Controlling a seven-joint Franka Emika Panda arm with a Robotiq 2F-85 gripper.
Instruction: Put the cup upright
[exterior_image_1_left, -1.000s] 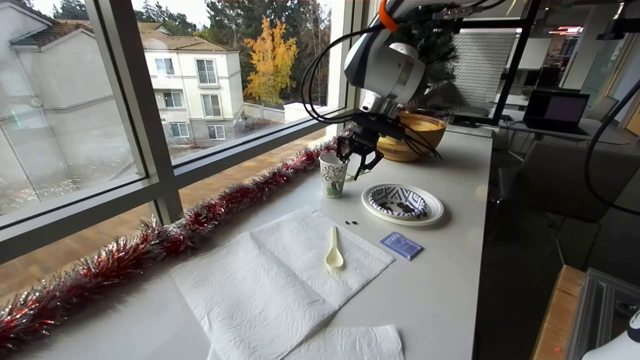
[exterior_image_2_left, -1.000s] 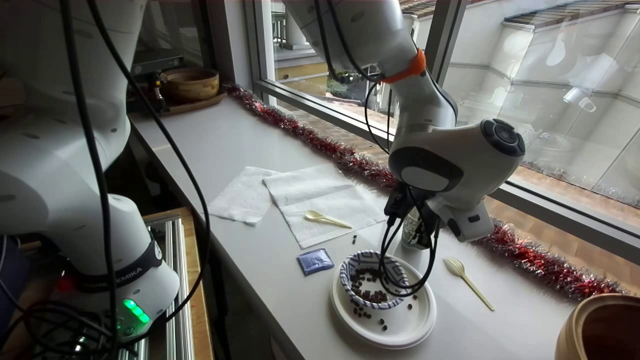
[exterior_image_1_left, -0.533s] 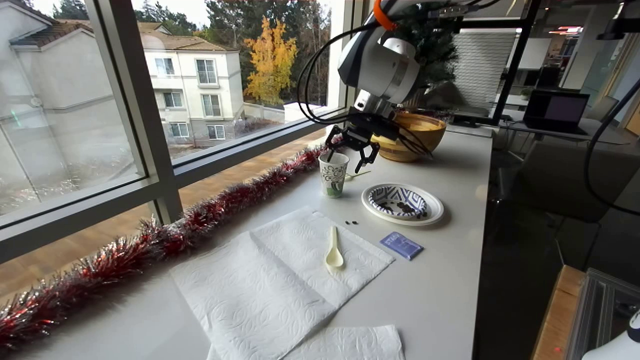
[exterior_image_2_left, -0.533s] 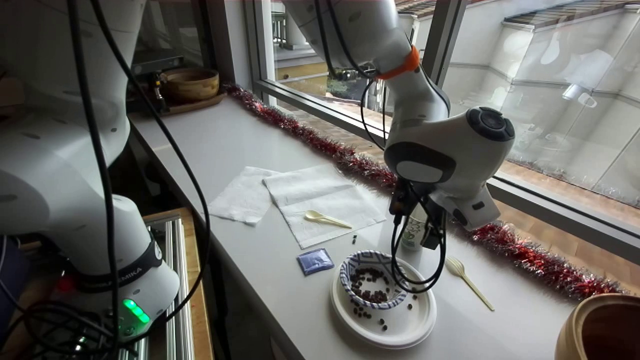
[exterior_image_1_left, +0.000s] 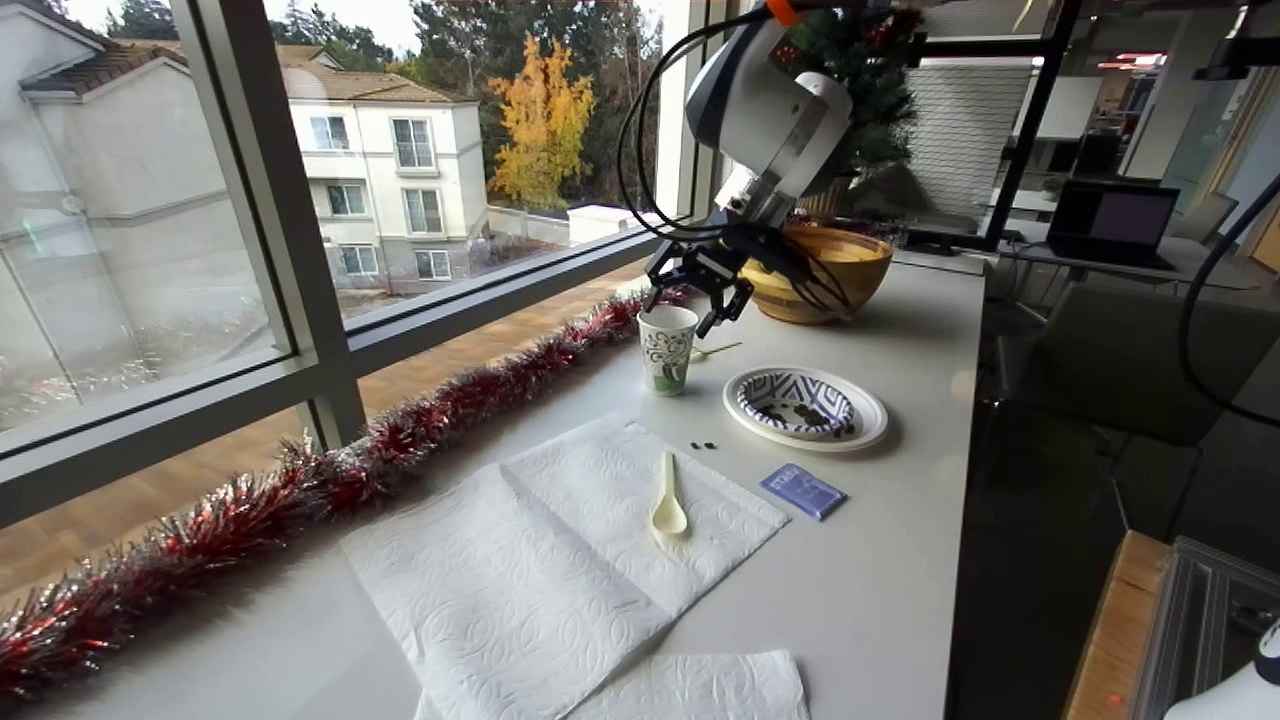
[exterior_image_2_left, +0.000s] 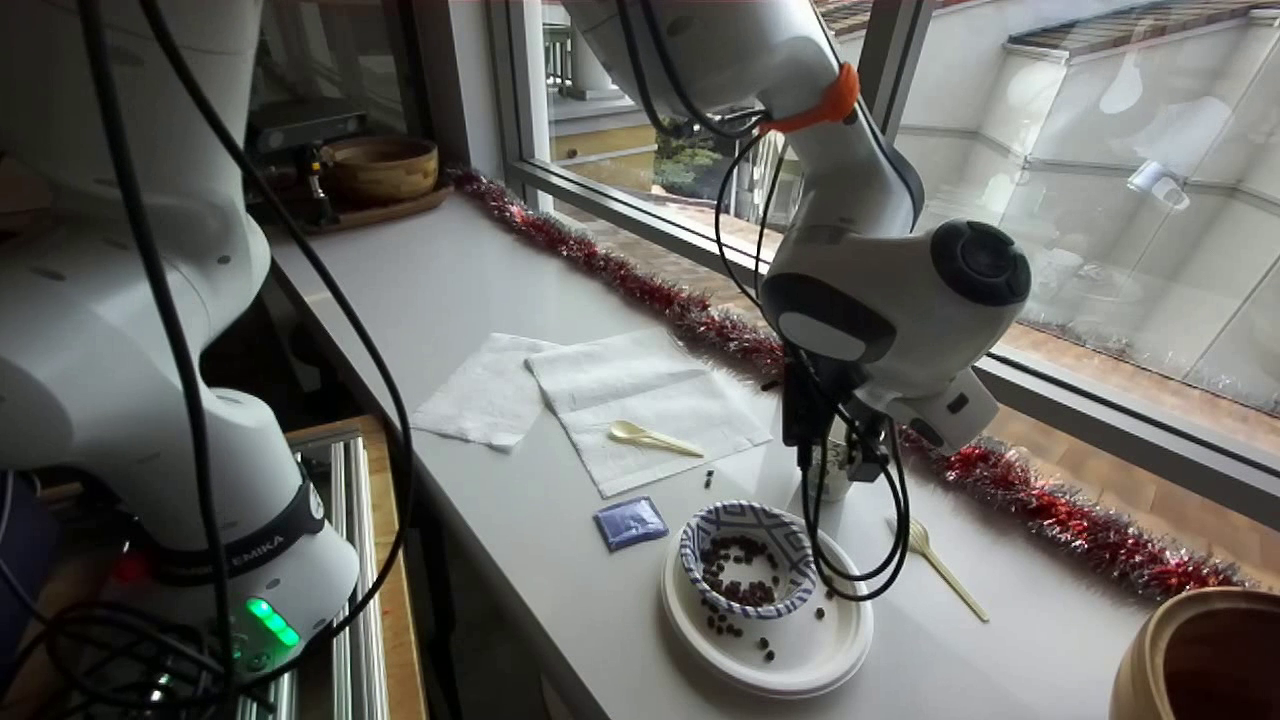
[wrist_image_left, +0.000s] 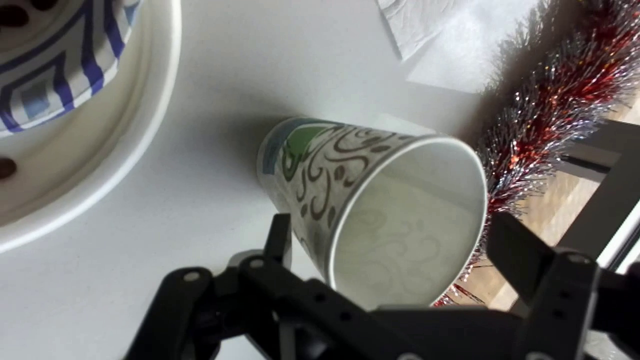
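The cup (exterior_image_1_left: 666, 352), white paper with brown swirls and a green base, stands upright on the table beside the tinsel. In an exterior view it is largely hidden behind the arm, with a strip of the cup (exterior_image_2_left: 836, 485) showing. My gripper (exterior_image_1_left: 678, 315) is open at the height of the cup's rim. In the wrist view the gripper (wrist_image_left: 390, 222) has its fingers (wrist_image_left: 280, 237) spread wider than the mouth of the cup (wrist_image_left: 320, 175). A gap shows between the near finger and the cup wall, and nothing is held.
A plate (exterior_image_1_left: 872, 425) bearing a blue-patterned bowl (exterior_image_1_left: 838, 408) with dark beans is close by. A wooden bowl (exterior_image_1_left: 850, 265) stands behind the gripper. Red-silver tinsel (exterior_image_1_left: 440, 415) lines the window. A spoon (exterior_image_1_left: 668, 510) lies on paper towels (exterior_image_1_left: 560, 560). A fork (exterior_image_2_left: 940, 565) and blue packet (exterior_image_2_left: 631, 522) lie flat.
The jaws have opened wider from a narrower spread, and the gripper has risen slightly around the rim. The cup has stayed upright in the same spot.
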